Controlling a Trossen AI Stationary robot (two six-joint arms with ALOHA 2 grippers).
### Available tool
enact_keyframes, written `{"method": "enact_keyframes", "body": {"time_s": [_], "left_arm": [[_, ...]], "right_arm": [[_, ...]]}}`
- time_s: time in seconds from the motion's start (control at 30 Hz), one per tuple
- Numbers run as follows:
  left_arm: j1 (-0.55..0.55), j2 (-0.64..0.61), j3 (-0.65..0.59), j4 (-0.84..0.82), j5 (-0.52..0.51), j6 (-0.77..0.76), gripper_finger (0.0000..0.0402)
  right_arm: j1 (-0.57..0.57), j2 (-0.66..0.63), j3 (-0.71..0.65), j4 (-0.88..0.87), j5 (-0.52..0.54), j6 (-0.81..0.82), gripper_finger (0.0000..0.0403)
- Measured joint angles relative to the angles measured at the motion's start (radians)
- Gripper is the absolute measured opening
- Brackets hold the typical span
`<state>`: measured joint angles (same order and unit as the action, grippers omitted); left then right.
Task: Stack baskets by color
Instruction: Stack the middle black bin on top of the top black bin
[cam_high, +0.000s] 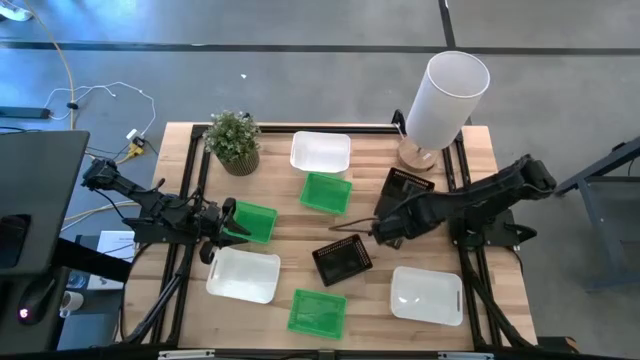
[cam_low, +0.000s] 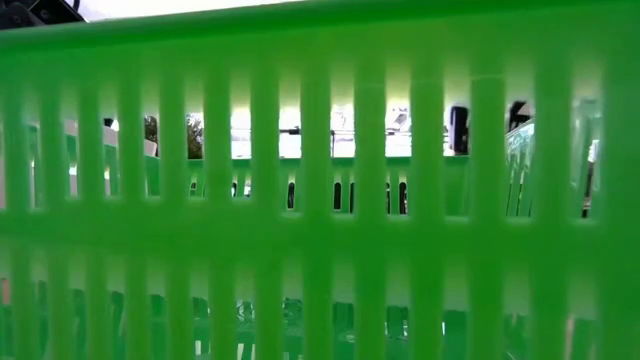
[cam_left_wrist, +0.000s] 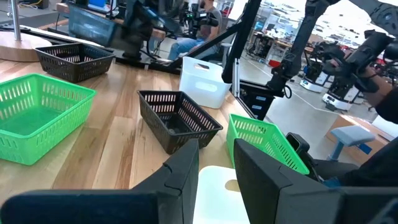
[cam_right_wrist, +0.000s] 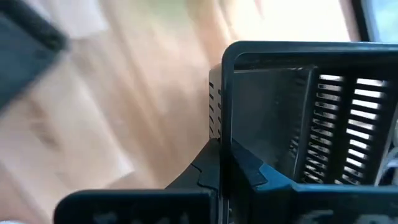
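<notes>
My right gripper is shut on a black basket right of the table's middle, seen close in the right wrist view. A second black basket sits by the lamp's foot. White baskets lie at the far middle, near left and near right. Green baskets lie at the middle, at the left and at the near edge, where one fills the low view. My left gripper hovers open at the left, over the near-left white basket. My right gripper pinches one wall of the black basket at its rim, one finger on each face of the wall. The fingers slant down from the table's right side. The basket sits tilted in the hold. Whether its low end is on the table, I cannot tell.
A potted plant stands at the far left. A tall white cylinder on a wooden foot stands at the far right. Bare wood shows between the left baskets and the held one. People sit in the room beyond.
</notes>
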<state>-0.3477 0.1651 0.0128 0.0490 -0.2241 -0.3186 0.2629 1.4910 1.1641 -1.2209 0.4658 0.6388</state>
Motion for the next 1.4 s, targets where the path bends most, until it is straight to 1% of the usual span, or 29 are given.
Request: {"method": "enact_keyframes", "body": {"time_s": [0.1, 0.17, 0.37, 0.57, 0.8, 1.03, 1.17, 1.23, 1.4], "left_arm": [[0.0, 0.0, 0.0, 0.0, 0.0, 0.0, 0.009], [0.0, 0.0, 0.0, 0.0, 0.0, 0.0, 0.009], [0.0, 0.0, 0.0, 0.0, -0.005, 0.0, 0.009], [0.0, 0.0, 0.0, 0.0, -0.005, 0.0, 0.009], [0.0, 0.0, 0.0, -0.002, -0.008, 0.0, 0.009], [0.0, 0.0, 0.0, -0.006, -0.008, 0.015, 0.009], [0.0, 0.0, 0.0, -0.006, -0.008, 0.015, 0.009], [0.0, 0.0, 0.0, -0.005, -0.008, 0.01, 0.009], [0.0, 0.0, 0.0, -0.004, -0.008, 0.008, 0.009]], "right_arm": [[-0.047, 0.0, 0.0, -0.028, 0.035, -0.067, 0.0], [-0.085, 0.0, 0.0, -0.04, 0.038, -0.1, 0.0], [-0.204, 0.0, 0.0, -0.05, -0.001, -0.157, 0.0], [-0.286, 0.0, 0.0, -0.043, -0.05, -0.22, 0.0], [-0.314, 0.0, 0.0, -0.013, -0.085, -0.26, 0.0], [-0.323, 0.0, -0.003, -0.006, -0.075, -0.285, 0.0], [-0.314, -0.015, -0.078, 0.023, -0.069, -0.273, 0.0], [-0.305, -0.027, -0.118, 0.049, -0.046, -0.273, 0.0], [-0.302, -0.041, -0.14, 0.103, -0.056, -0.285, 0.0]]}}
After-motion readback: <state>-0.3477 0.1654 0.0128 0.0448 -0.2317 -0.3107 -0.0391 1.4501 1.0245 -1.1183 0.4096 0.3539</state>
